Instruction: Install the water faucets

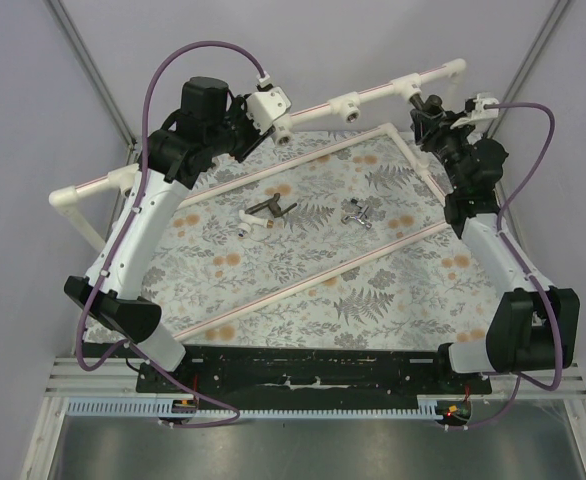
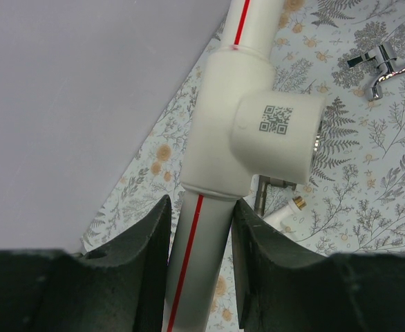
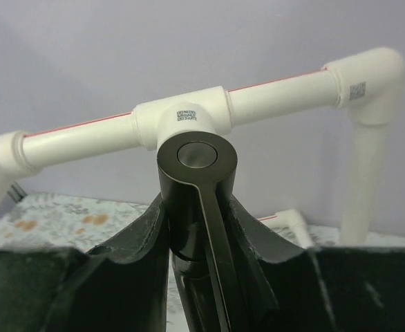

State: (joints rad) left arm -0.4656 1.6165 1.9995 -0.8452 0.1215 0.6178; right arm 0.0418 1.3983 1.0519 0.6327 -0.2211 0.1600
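The right gripper (image 3: 197, 204) is masking most of the dark faucet (image 3: 197, 158); only its round cap and a strip of its body are showing, and the rest is running out of frame. In the left wrist view a tee socket (image 2: 275, 135) is hiding all but the white end and a dark stem of the short faucet (image 2: 282, 212). The right fingers are clamping the dark faucet just before a socket on the far rail. The left gripper (image 2: 200, 204) is gripping the white pipe frame (image 2: 189, 270) tight below the tee. The short faucet and the silver cross-handled faucet (image 1: 358, 215) are lying apart on the floral cloth (image 1: 373, 290), with pale grey walls (image 1: 323, 30) standing behind.
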